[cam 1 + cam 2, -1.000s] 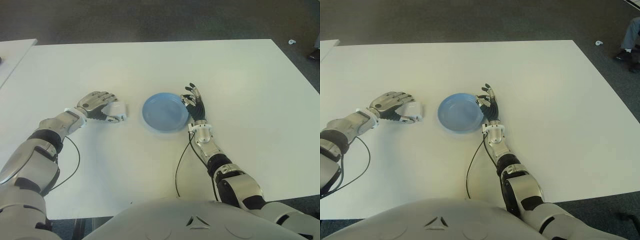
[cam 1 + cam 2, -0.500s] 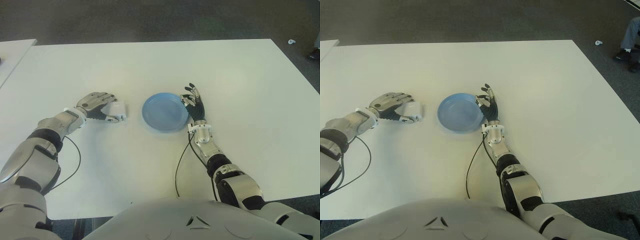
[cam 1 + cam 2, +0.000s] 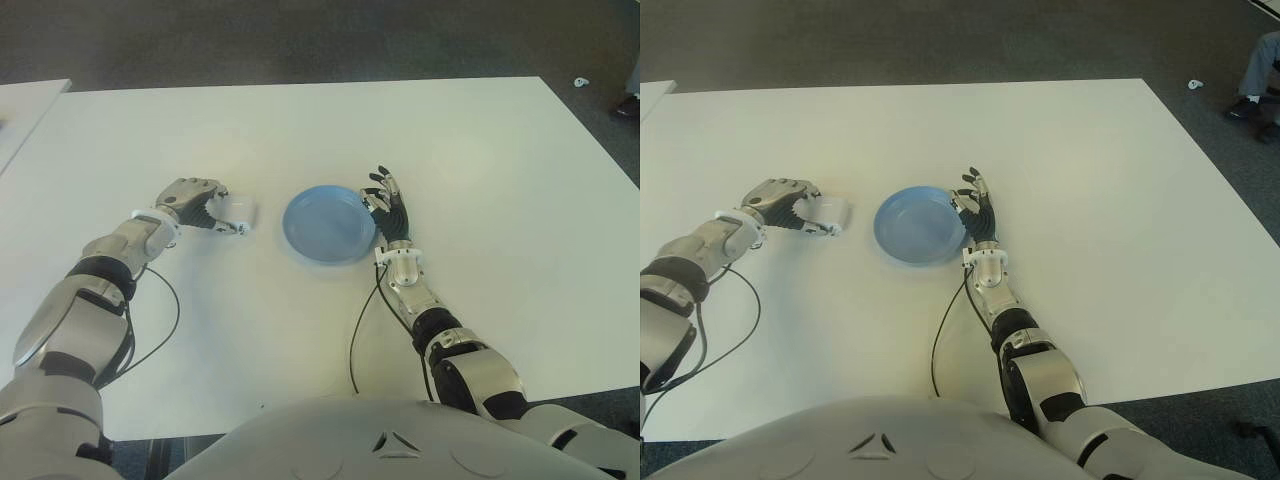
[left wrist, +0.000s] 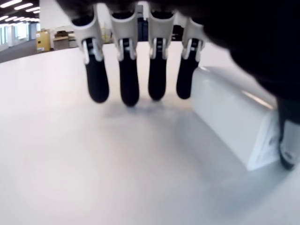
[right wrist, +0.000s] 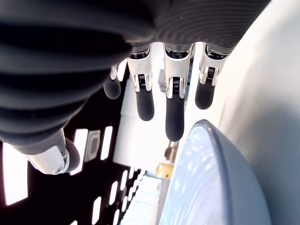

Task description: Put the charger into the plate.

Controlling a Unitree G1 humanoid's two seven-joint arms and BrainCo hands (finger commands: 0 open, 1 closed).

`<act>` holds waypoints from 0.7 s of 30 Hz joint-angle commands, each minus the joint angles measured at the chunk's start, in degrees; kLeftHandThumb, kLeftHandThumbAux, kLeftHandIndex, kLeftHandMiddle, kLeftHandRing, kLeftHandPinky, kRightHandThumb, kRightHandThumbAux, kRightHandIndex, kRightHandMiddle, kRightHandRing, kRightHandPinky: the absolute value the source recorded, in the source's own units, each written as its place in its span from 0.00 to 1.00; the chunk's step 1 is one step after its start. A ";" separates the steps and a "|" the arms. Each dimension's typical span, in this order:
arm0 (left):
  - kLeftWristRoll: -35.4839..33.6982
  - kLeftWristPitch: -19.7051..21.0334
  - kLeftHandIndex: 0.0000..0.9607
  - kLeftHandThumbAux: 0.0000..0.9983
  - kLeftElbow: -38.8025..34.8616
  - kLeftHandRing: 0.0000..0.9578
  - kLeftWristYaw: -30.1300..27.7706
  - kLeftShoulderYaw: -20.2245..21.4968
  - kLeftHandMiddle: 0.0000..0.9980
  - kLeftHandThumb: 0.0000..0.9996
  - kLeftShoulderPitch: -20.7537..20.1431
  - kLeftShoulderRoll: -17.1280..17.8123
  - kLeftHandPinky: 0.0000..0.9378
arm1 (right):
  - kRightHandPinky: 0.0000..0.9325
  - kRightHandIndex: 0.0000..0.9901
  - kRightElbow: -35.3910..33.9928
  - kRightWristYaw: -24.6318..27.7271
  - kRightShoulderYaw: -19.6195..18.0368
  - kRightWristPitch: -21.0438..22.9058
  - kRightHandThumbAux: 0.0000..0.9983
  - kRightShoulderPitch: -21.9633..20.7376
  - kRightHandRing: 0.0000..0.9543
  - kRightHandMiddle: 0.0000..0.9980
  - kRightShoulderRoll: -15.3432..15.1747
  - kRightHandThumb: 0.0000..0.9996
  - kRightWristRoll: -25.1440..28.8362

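Two hands flank the round light-blue plate [image 3: 328, 223] on the white table [image 3: 480, 150]. The left hand [image 3: 192, 199] is well to the plate's left, fingers curled around the white boxy charger [image 3: 238, 211], thumb pressing its near end. The right hand [image 3: 389, 208] stands at the plate's right rim, fingers loosely spread, holding nothing.

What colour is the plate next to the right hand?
Light blue: the round plate beside the right hand, clearest in the left eye view.
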 commanded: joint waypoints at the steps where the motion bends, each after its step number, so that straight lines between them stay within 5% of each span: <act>1: -1.73 2.06 0.46 0.69 -1.74 0.87 -3.38 1.20 0.84 0.75 3.48 -1.15 0.90 | 0.24 0.00 5.31 0.13 -0.32 4.75 0.50 5.62 0.33 0.20 0.81 0.00 0.47; 21: -5.09 5.39 0.46 0.70 -8.30 0.88 -6.86 5.59 0.85 0.75 6.66 -1.16 0.89 | 0.27 0.00 6.25 0.46 -1.29 4.03 0.51 5.25 0.36 0.21 1.23 0.00 1.28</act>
